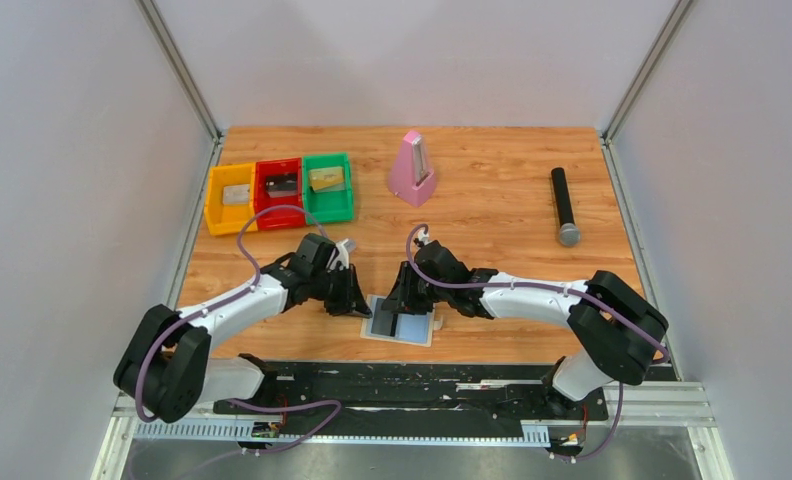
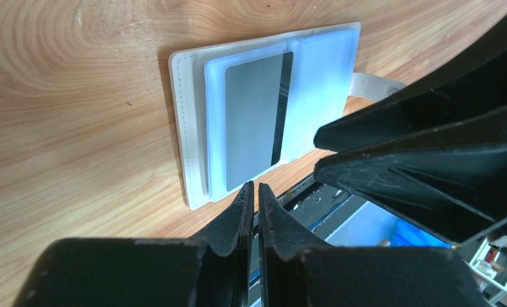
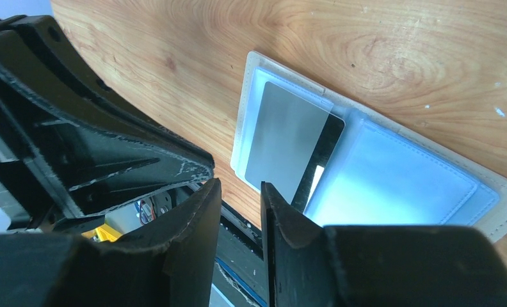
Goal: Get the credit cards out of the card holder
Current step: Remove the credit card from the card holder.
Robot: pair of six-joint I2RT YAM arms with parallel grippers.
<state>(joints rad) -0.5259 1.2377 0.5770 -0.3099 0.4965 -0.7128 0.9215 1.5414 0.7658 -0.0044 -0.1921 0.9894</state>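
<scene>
Flanked card holder (image 1: pixel 404 325) lying open at table's (image 1: pixel 492 210) six o'clock, dark grey card (image 2: pixel 254 121) inside, with left gripper (image 1: pixel 355 303) pressed together at nine o'clock, right gripper (image 1: pixel 400 298) slightly spread at twelve

White shells, bulky black joints and looping purple cables (image 1: pixel 272 208) mark the left arm (image 1: pixel 234 308) and right arm (image 1: pixel 528 294), while the left tool (image 2: pixel 253 187) and right tool (image 3: pixel 238 185) are matte black with scuffed, ribbed wedge fingers.

Wooden table (image 1: pixel 492 205): card holder (image 1: pixel 424 328), bins (image 1: pixel 262 196), metronome (image 1: pixel 412 170), microphone (image 1: pixel 563 205)
</scene>
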